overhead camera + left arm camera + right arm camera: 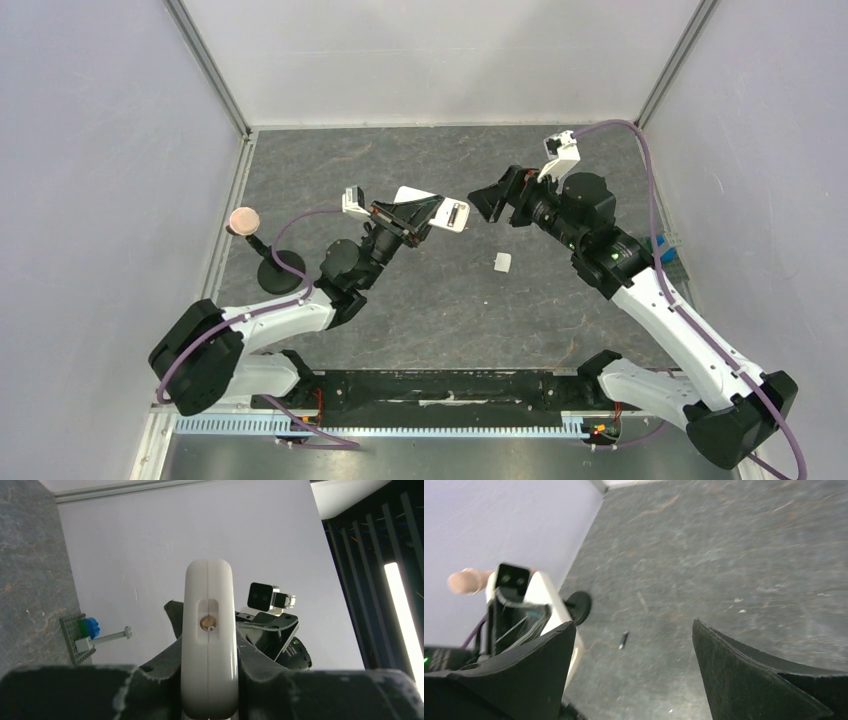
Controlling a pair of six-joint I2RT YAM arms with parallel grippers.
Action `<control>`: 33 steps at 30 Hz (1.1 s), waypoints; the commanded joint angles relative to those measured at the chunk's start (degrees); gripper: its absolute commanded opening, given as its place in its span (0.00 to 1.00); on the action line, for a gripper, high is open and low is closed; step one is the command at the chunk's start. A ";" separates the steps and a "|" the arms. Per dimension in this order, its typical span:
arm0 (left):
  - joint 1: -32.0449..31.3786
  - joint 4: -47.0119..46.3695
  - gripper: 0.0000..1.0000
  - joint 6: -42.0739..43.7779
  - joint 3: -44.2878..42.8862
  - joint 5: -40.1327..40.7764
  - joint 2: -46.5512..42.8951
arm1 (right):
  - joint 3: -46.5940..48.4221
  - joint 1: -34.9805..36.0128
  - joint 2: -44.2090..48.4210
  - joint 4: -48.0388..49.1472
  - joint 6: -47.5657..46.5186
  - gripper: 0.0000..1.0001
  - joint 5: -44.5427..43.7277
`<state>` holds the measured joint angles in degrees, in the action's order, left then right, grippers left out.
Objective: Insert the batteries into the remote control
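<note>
Remote (448, 212): held aloft, pinched in left gripper (408, 224), long axis aimed at right gripper (486, 203).
Right gripper: spread, empty, just beside remote's free end.
Battery (624, 640): one visible, lying on surface (420, 300) beneath right gripper.

No readable text, labels or numbers anywhere

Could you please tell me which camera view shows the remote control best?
Top external: the remote control shows nearly whole in the left pincer. Left wrist shows only its narrow edge, close up; right wrist a blurred white corner.
</note>
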<state>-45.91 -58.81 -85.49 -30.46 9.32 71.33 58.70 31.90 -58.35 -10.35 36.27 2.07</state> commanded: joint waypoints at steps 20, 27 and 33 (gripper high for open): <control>0.56 -6.21 0.02 9.68 -2.30 -6.37 -1.05 | -8.23 -1.58 1.66 15.80 14.20 0.65 24.24; 0.56 -6.85 0.02 9.26 -1.99 -6.38 -0.50 | -9.79 -1.58 1.70 17.78 17.21 0.61 23.29; 0.56 -7.31 0.02 8.90 -1.76 -6.29 -0.35 | -11.38 -1.65 1.20 21.02 20.59 0.55 23.34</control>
<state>-45.45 -62.50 -80.07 -30.37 3.88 70.83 48.23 30.52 -57.08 6.00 53.91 25.23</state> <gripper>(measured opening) 0.295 0.567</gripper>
